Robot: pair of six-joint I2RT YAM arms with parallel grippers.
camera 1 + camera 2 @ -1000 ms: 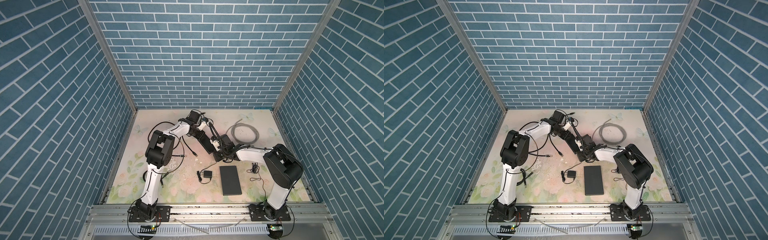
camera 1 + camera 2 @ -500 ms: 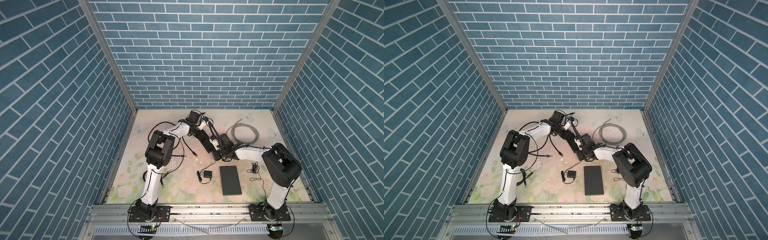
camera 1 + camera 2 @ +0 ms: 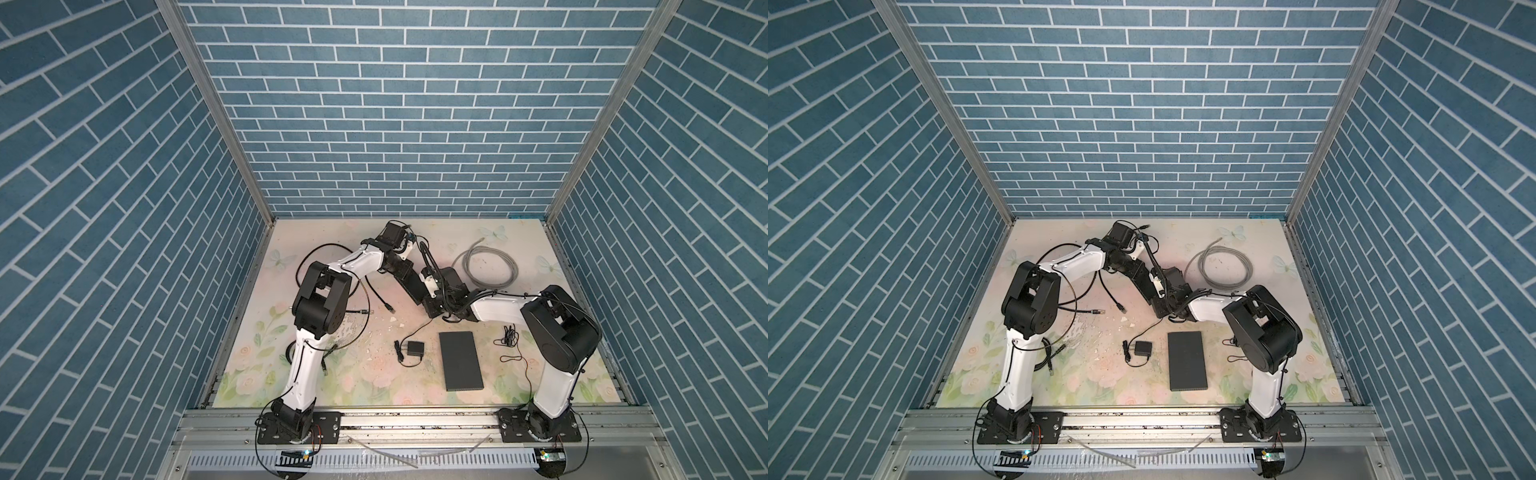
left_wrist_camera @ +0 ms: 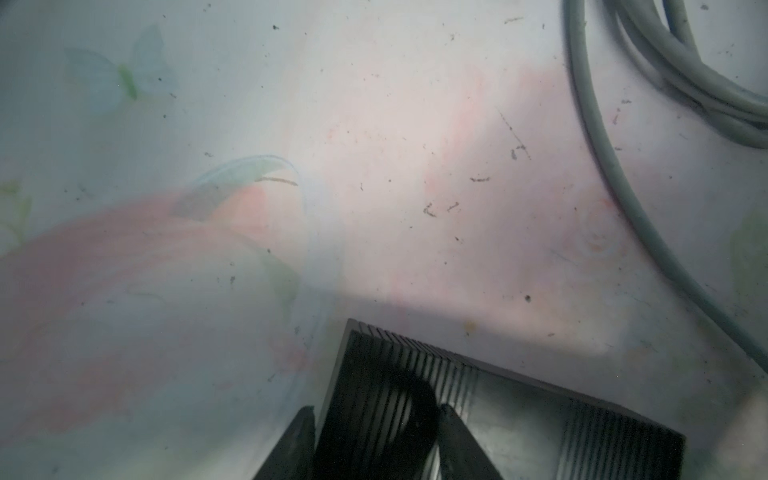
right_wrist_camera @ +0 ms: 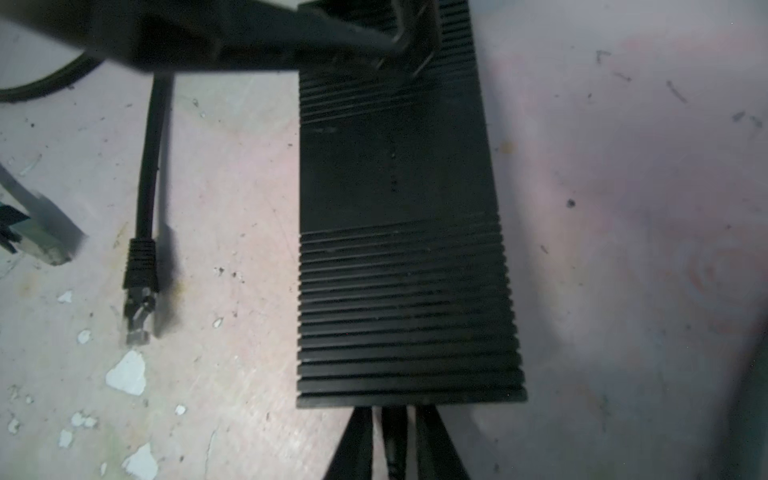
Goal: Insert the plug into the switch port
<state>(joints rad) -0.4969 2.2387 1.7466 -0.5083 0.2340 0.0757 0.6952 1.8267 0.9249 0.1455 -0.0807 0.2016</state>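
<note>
- Left jaws were spread, straddling one end of the switch point(image 5: 403, 249).
- Right jaws stood slightly apart, flanking the plug point(image 5: 393, 432), which met the switch's opposite end face.
- In a top view, the switch lay midway on the bench point(image 3: 357, 374), the grey cable coil point(image 3: 486, 266) at its 2 o'clock.

i see the white-and-black left arm point(image 3: 1077, 262) and white-and-black right arm point(image 3: 1208, 308) both stretched to mid-table, meeting at a long black switch box point(image 3: 1140, 283). a black cable's plug end point(image 3: 1121, 308) lies on the floral mat point(image 3: 1084, 374) just beside it. coiled grey cable point(image 3: 1219, 266) behind; flat black rectangular slab point(image 3: 1187, 360) and small black power adapter point(image 3: 1143, 348) in front, apart.
</note>
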